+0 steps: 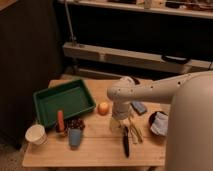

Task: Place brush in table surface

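The brush (125, 142), slim and black-handled, lies flat on the table surface (95, 145) near the front right, pointing toward the front edge. Pale thin wooden utensils (135, 131) lie just right of it. My gripper (117, 124) hangs from the white arm above the table, just left of the brush's far end and apart from it. The green tray (64, 102) sits at the left of the table.
An orange fruit (103, 108) sits next to the tray's right corner. A blue sponge (139, 107) lies behind the arm. A dark bowl (159, 123) is at the right edge. A white cup (36, 133), an orange item and a blue cup (75, 136) stand front left.
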Robot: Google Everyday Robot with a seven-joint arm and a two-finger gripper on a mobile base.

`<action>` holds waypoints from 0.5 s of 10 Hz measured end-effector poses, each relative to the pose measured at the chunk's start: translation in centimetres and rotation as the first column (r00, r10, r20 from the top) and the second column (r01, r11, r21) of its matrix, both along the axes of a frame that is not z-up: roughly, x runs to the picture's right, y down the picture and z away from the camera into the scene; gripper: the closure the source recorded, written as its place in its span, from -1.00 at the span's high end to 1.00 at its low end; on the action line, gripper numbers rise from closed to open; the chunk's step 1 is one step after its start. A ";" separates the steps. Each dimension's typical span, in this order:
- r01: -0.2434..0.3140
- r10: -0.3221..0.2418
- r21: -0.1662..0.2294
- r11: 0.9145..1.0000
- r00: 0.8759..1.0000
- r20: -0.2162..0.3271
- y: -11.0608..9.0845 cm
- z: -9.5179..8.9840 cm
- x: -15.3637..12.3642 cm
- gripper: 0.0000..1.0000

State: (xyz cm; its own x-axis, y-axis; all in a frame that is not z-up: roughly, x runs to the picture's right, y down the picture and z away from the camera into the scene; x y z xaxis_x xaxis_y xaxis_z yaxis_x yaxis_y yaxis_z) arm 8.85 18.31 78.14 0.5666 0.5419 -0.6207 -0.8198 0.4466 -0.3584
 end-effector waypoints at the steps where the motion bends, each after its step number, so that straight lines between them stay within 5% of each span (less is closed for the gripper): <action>1: 0.005 -0.005 -0.010 1.000 1.000 -0.006 -0.1 0.1 0.2 0.60; 5: 0.030 -0.031 -0.072 0.997 1.000 -0.007 -0.3 1.0 -0.5 0.60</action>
